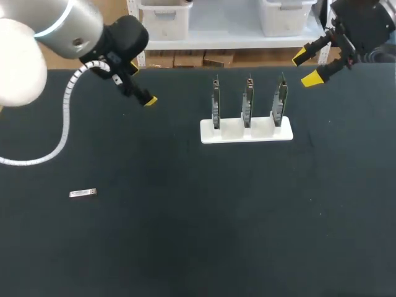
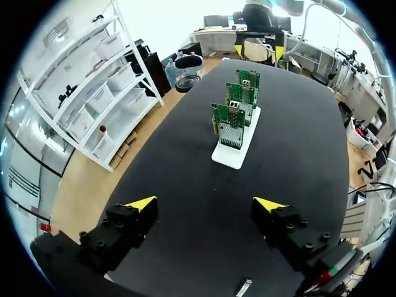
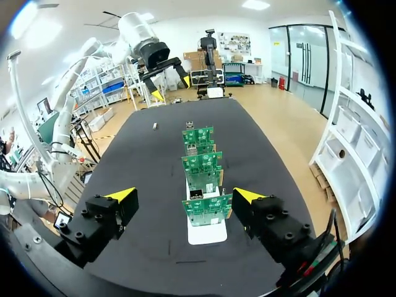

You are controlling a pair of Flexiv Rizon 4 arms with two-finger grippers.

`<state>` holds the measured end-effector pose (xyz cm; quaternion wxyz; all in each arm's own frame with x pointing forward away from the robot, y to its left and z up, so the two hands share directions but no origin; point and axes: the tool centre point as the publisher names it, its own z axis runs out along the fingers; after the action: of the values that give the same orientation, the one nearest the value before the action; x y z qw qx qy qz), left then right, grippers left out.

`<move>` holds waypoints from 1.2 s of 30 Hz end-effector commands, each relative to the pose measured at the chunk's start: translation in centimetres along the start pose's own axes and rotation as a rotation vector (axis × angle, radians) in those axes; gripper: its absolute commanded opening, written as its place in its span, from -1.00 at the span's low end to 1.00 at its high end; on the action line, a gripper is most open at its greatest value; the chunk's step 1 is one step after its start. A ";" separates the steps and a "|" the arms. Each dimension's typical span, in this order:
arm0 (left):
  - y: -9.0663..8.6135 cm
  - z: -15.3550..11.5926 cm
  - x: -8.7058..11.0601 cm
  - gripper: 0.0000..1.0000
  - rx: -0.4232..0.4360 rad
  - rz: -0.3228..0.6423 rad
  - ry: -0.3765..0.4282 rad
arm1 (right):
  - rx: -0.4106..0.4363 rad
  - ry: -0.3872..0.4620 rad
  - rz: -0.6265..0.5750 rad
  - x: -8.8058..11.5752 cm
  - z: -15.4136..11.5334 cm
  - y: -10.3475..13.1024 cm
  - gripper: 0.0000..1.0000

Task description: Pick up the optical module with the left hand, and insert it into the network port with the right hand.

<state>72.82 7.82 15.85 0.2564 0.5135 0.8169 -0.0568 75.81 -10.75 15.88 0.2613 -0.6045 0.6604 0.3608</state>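
The optical module (image 1: 82,193) lies flat on the dark surface (image 1: 185,235) at the far left of the head view, alone and well apart from everything else. Its long axis runs roughly from 9 to 3 o'clock in that view.

The left gripper (image 1: 145,99) hangs above the surface with the module at about 7 o'clock from it. In the left wrist view the gripper (image 2: 206,204) has its fingers spread wide and nothing between them. The module (image 2: 244,288) shows under it, back behind the yellow tips rather than ahead of them. By my judgement the coming pick turns on this: the arm must draw back toward 7 o'clock and turn so its fingers close across the module's short sides. The left arm is plainly the nearer one.

Further right stands the white holder (image 1: 246,131) with three upright circuit boards, each carrying a network port (image 3: 197,193).

The right gripper (image 1: 305,68) is between 1 and 2 o'clock from the holder. It too is wide open and empty (image 3: 184,195), with the row of boards ahead of it.
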 end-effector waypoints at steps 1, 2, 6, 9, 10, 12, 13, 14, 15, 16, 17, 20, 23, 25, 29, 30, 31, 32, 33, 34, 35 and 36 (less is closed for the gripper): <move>0.4 0.5 -0.4 1.00 0.003 -0.001 0.038 | 0.004 0.001 0.000 0.0 0.1 0.2 1.00; 0.4 0.5 -0.4 1.00 0.003 -0.001 0.038 | 0.004 0.001 0.000 0.0 0.1 0.2 1.00; 0.4 0.5 -0.4 1.00 0.003 -0.001 0.038 | 0.004 0.001 0.000 0.0 0.1 0.2 1.00; 0.4 0.5 -0.4 1.00 0.003 -0.001 0.038 | 0.004 0.001 0.000 0.0 0.1 0.2 1.00; -0.3 0.4 -1.0 1.00 0.014 0.052 -0.004 | 0.004 0.001 0.000 0.0 0.1 0.2 1.00; -1.5 0.2 -1.6 1.00 0.000 0.147 -0.009 | 0.004 0.001 0.000 0.0 0.1 0.2 1.00; -1.8 0.1 -1.4 1.00 -0.006 0.161 -0.009 | 0.004 0.001 0.000 0.0 0.1 0.2 1.00; -2.0 0.0 -1.0 1.00 0.005 0.168 -0.011 | 0.004 0.001 0.000 0.0 0.1 0.2 1.00; -2.1 -0.2 -0.3 1.00 -0.001 0.190 -0.016 | 0.004 0.001 0.000 0.0 0.1 0.2 1.00; -2.1 -0.4 0.4 1.00 -0.003 0.196 -0.014 | 0.004 0.001 0.000 0.0 0.1 0.2 1.00; -2.1 -0.5 1.1 1.00 -0.004 0.203 -0.010 | 0.004 0.001 0.000 0.0 0.1 0.2 1.00; -2.2 -0.9 3.7 1.00 -0.035 0.227 0.036 | 0.004 0.001 0.000 0.0 0.1 0.2 1.00; -1.9 -1.0 6.4 1.00 -0.050 0.214 0.112 | 0.004 0.001 0.000 0.0 0.1 0.2 1.00; -1.9 -1.2 8.1 1.00 -0.058 0.222 0.151 | 0.004 0.001 0.000 0.0 0.1 0.2 1.00; -1.8 -1.6 11.0 1.00 -0.061 0.245 0.189 | 0.004 0.001 0.000 0.0 0.1 0.2 1.00; -1.8 -1.6 11.7 1.00 -0.056 0.254 0.199 | 0.004 0.001 0.000 0.0 0.1 0.2 1.00; -1.8 -1.5 12.3 1.00 -0.054 0.260 0.216 | 0.004 0.001 0.000 0.0 0.1 0.2 1.00; -1.7 -1.4 12.9 1.00 -0.052 0.260 0.218 | 0.004 0.001 0.000 0.0 0.1 0.2 1.00; -1.6 -1.3 13.4 1.00 -0.036 0.259 0.232 | 0.004 0.001 0.000 0.0 0.1 0.2 1.00; -1.6 -1.3 13.6 1.00 -0.029 0.259 0.238 | 0.004 0.001 0.000 0.0 0.1 0.2 1.00; -1.5 -1.3 14.0 1.00 -0.025 0.261 0.242 | 0.004 0.001 0.000 0.0 0.1 0.2 1.00; -1.4 -1.3 14.2 1.00 -0.020 0.257 0.255 | 0.004 0.001 0.000 0.0 0.1 0.2 1.00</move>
<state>66.09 18.49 9.95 0.1638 0.6126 0.7712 0.0563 75.79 -10.72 15.88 0.2613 -0.6046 0.6604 0.3607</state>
